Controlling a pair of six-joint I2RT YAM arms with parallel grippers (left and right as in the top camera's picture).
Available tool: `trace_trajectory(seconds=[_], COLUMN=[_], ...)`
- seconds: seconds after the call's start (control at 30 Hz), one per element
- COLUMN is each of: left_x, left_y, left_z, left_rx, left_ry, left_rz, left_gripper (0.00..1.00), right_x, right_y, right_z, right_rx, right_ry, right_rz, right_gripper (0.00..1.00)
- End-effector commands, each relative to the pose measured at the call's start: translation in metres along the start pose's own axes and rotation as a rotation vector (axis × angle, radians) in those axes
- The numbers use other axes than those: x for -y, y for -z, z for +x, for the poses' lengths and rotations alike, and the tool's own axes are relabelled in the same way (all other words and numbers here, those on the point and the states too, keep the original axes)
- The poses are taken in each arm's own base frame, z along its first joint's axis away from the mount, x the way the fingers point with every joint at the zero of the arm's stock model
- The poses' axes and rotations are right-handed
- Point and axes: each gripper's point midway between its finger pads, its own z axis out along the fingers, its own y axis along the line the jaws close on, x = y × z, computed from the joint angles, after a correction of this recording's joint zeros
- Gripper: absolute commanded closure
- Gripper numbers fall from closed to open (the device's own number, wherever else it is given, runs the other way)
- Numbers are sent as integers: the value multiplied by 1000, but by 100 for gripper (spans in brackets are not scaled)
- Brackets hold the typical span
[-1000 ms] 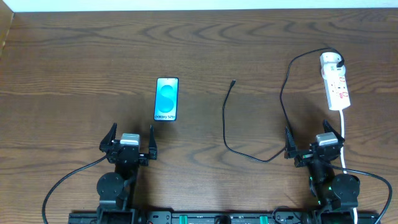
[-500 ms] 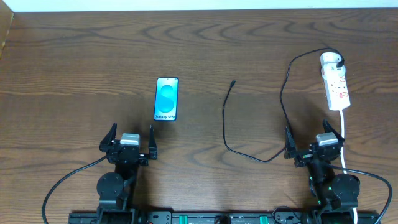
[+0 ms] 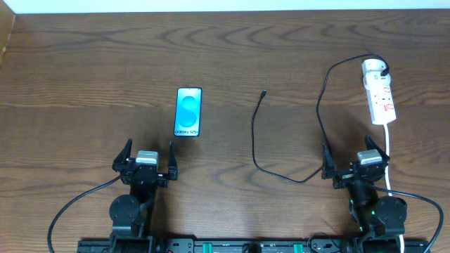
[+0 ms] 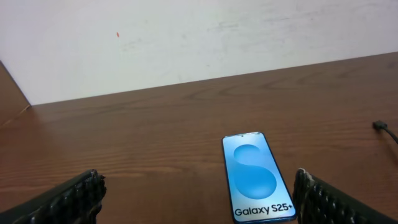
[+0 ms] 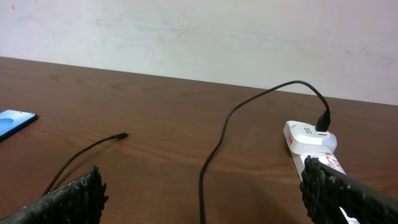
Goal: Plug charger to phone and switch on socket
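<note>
The phone (image 3: 188, 112) lies flat left of centre with its blue screen up and the "Galaxy" text at its near end; it also shows in the left wrist view (image 4: 255, 176). The black charger cable (image 3: 255, 137) curls across the middle, its free plug tip (image 3: 263, 93) lying right of the phone. Its white adapter (image 3: 373, 68) sits in the far end of the white socket strip (image 3: 380, 98) at the far right, also seen in the right wrist view (image 5: 309, 138). My left gripper (image 3: 148, 156) is open and empty, near of the phone. My right gripper (image 3: 355, 156) is open and empty, near of the socket.
The socket's thick white cord (image 3: 388, 151) runs toward the near edge beside the right arm. A white wall (image 4: 186, 37) borders the far edge of the brown wooden table (image 3: 84, 84).
</note>
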Motion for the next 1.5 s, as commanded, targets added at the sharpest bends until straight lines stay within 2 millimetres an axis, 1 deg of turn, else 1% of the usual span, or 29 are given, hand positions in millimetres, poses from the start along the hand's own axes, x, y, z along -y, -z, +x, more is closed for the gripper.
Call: trace_trajectory(seconds=[0.0, 0.23, 0.4, 0.47, 0.57, 0.67, 0.83, 0.97, 1.07, 1.37, 1.47], left_x=[2, -2, -5, -6, -1, 2, 6, 11, 12, 14, 21], left_y=[2, 5, 3, 0, -6, -16, -37, -56, -69, -108, -123], left_z=[2, -26, -50, -63, -79, -95, -112, -118, -117, -103, -93], left_rx=[-19, 8, -9, -23, -37, -59, -146, -287, -394, -704, -781], left_ry=[-8, -9, -9, -8, -7, 11, 45, 74, 101, 157, 160], left_rz=[13, 8, 12, 21, 64, 100, 149, 202, 221, 243, 261], left_gripper=[2, 2, 2, 2, 2, 2, 2, 2, 2, 2, 2], right_x=[2, 2, 2, 2, 2, 2, 2, 2, 2, 2, 2], right_y=[0, 0, 0, 0, 0, 0, 0, 0, 0, 0, 0], right_z=[1, 1, 1, 1, 1, 1, 1, 1, 1, 1, 1], right_rx=[1, 1, 1, 1, 1, 1, 1, 1, 1, 1, 1], right_ry=[6, 6, 6, 6, 6, 6, 6, 6, 6, 6, 6], right_rz=[8, 8, 8, 8, 8, 8, 8, 8, 8, 8, 8], right_gripper=[1, 1, 1, 1, 1, 1, 1, 1, 1, 1, 1])
